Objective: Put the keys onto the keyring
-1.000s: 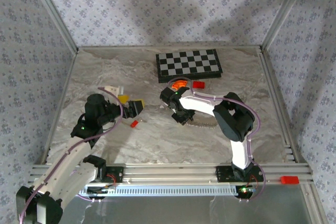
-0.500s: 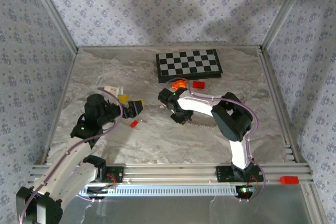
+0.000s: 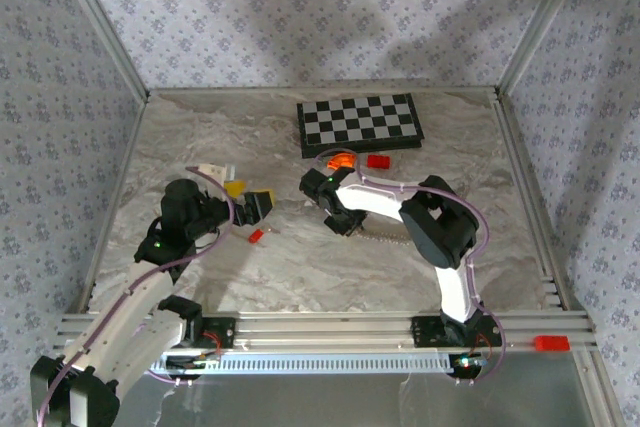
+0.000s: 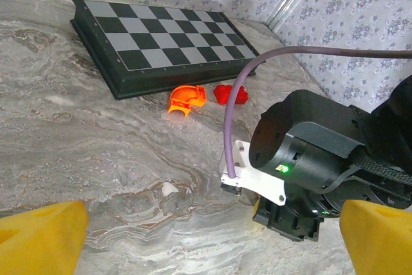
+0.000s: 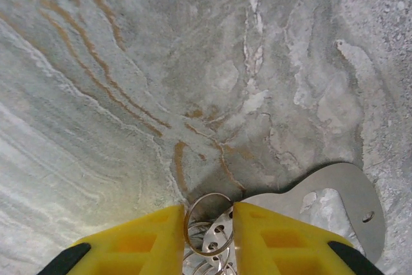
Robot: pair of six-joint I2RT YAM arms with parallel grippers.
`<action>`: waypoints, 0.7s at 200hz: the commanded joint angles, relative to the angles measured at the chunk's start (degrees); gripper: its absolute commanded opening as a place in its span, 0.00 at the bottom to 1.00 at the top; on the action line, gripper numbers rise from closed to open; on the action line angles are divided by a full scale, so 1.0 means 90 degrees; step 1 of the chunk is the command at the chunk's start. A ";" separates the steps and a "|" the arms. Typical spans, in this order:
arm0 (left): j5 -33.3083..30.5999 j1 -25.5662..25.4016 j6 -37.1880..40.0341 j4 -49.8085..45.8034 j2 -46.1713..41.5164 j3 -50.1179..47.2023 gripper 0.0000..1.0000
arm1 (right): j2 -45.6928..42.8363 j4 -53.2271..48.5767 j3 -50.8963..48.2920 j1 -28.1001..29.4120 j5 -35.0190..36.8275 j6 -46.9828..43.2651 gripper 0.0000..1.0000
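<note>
Top external view, entry for this instant. We note the left gripper (image 3: 250,197) high over the marbled table (image 3: 200,137), left of centre, its yellow fingers spread wide with nothing between them. The keys (image 3: 255,235), one tiny red piece with a silvery speck at its end, lie on the table just on the near side of that gripper, apart from it. The right gripper (image 3: 343,221) points down at the table's centre. From above, its fingertips are hidden under its own dark body. The keyring (image 3: 385,238) shows as a thin toothed strip just right of that gripper. One end runs under the right arm (image 3: 420,217), so we cannot trace the full loop. Keys and keyring lie well apart.

Right wrist view: the two yellow fingers (image 5: 129,243) stand close together. In the narrow gap sit a small wire ring (image 5: 208,194) and some pierced silvery pieces (image 5: 215,239), cut off by the bottom edge. We cannot tell whether the pads pinch the ring or merely flank it. A flat silvery tab (image 5: 322,198) with a small hole lies on the table beside one finger and is partly covered by it. Its link to the ring is hidden.

Left wrist view: yellow fingertips (image 4: 38,239) sit in the two lower corners, cut off by the frame. A purple cable (image 4: 235,120) crosses the red block (image 4: 232,94), which lies beside the orange curved piece (image 4: 183,99) near the chessboard (image 4: 161,37).
</note>
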 commanded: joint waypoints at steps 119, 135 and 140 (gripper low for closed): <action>0.0007 -0.0040 0.0037 0.0092 -0.0129 0.0015 1.00 | 0.0087 -0.0160 0.0212 0.0012 0.0397 -0.0115 0.11; 0.0007 -0.0040 0.0051 0.0091 -0.0135 0.0012 1.00 | 0.0001 -0.0174 0.0218 0.0023 0.0448 -0.0122 0.08; 0.0007 -0.0040 0.0051 0.0101 -0.0134 0.0012 1.00 | -0.0026 -0.0162 0.0210 0.0029 0.0465 -0.0125 0.07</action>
